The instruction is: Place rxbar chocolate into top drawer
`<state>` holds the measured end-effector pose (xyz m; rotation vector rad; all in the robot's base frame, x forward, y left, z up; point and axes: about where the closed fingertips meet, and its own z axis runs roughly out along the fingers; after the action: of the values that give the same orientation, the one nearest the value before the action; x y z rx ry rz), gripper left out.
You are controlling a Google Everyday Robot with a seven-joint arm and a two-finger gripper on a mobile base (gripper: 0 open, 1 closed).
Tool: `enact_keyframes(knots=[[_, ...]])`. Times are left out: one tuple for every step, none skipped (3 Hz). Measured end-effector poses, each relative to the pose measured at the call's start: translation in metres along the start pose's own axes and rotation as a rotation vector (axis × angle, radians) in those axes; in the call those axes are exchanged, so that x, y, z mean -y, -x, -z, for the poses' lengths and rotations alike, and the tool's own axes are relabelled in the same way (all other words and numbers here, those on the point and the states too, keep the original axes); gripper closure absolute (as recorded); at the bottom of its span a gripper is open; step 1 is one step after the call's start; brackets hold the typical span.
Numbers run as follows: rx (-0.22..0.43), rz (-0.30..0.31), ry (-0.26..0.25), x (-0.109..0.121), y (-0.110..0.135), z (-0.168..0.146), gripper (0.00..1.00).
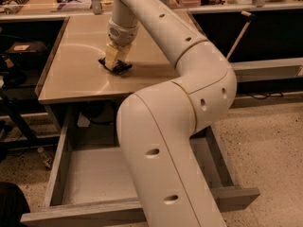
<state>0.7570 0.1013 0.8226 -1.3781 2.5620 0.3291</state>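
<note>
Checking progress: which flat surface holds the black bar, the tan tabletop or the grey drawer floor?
The tan tabletop: the small black-wrapped bar lies there beneath the end effector, not in the open grey drawer below.
</note>
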Motion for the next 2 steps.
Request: enact_keyframes(knots=[[0.054, 0.0, -0.081, 0.0, -0.013, 0.041, 1.0], [0.077, -0.017, -0.153, -0.031, -0.069, 0.077, 1.0]])
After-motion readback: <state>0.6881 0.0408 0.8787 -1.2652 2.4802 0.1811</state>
